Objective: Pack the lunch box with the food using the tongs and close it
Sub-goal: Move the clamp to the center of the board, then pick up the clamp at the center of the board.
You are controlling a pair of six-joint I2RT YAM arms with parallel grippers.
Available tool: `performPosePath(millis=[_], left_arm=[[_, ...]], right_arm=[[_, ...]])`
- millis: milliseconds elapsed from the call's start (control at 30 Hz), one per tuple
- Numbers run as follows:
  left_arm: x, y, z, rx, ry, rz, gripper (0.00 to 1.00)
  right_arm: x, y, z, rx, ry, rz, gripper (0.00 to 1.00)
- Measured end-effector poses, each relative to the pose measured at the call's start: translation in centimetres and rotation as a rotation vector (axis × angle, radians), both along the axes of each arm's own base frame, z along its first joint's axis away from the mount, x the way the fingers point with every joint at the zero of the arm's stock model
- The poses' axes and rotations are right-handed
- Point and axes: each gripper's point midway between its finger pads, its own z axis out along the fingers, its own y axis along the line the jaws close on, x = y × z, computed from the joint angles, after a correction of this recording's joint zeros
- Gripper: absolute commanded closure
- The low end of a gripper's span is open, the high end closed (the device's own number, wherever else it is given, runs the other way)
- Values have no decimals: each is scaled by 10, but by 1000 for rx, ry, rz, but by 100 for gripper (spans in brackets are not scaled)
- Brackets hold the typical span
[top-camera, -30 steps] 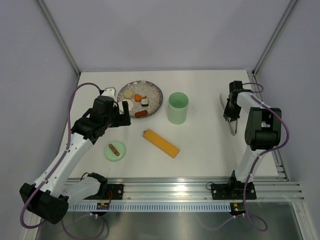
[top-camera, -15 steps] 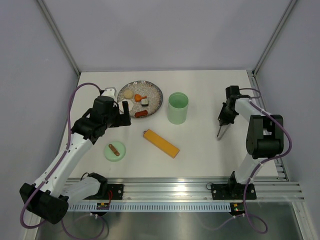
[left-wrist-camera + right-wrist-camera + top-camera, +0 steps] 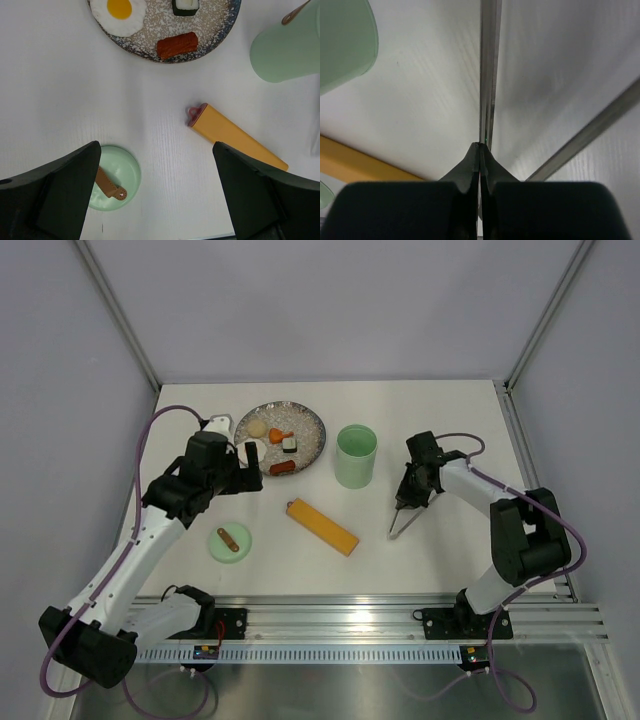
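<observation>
white table (image 3: 440, 420), right hand (image 3: 409, 497) pinching tongs (image 3: 403, 524), left hand (image 3: 248, 468) spread wide

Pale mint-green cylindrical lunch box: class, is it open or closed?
Open: the mint-green cylindrical lunch box stands uncovered; its round green lid lies apart.

Place: a robot test cell in a lab, not a home kitchen.
Walls: plain pale panels (image 3: 330, 300) framed by aluminium posts (image 3: 115, 310).
Near edge: a slotted aluminium rail (image 3: 350, 620) carries my arm bases (image 3: 195, 618) at a white table (image 3: 440, 420).
</observation>
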Motion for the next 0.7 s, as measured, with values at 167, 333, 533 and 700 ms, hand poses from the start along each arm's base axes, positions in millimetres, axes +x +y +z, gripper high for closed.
performPosePath(millis=[167, 333, 533, 700], left_arm=[[-1, -4, 6, -5, 2, -16, 1], [-5, -19, 12, 4, 17, -67, 1], [-16, -41, 12, 15, 32, -149, 1], [-29, -65, 8, 68, 66, -256, 1]], right_arm=[[-1, 14, 4, 36, -12, -17, 63], [-2, 15, 18, 37, -42, -12, 24], [11, -4, 53, -57, -125, -25, 20], [29, -58, 97, -113, -243, -129, 18]])
